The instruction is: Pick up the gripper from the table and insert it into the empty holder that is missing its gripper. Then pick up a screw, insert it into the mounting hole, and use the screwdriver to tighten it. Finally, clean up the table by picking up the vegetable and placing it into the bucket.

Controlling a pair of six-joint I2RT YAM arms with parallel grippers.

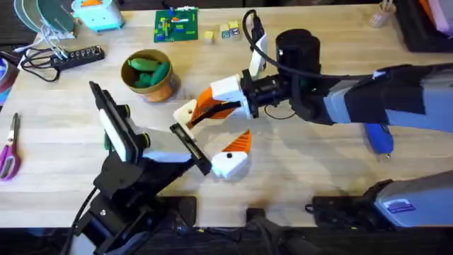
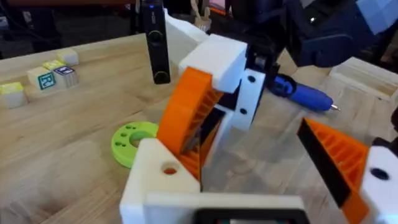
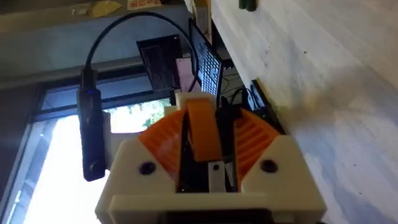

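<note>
My right gripper (image 1: pixel 207 106) is shut on the orange ribbed gripper (image 3: pixel 202 127), also seen as the wedge (image 2: pixel 186 115). It holds the wedge against the holder (image 2: pixel 158 180), the white padless finger block of my left gripper (image 1: pixel 209 138). The mounting hole (image 2: pixel 169 168) on that block shows orange inside. My left gripper stands open, and its other finger (image 2: pixel 339 162) carries an orange pad. The blue screwdriver (image 1: pixel 379 138) lies on the table just beside the right forearm. The ochre bucket (image 1: pixel 164 86) stands at the back left with a green vegetable (image 1: pixel 147 69) inside. The screw is out of view.
A green disc (image 2: pixel 134 140) lies on the table beside the holder. Small lettered blocks (image 1: pixel 221 32) and a green circuit board (image 1: pixel 177 25) sit at the back. A power strip (image 1: pixel 74 57) and scissors (image 1: pixel 8 149) lie at the left.
</note>
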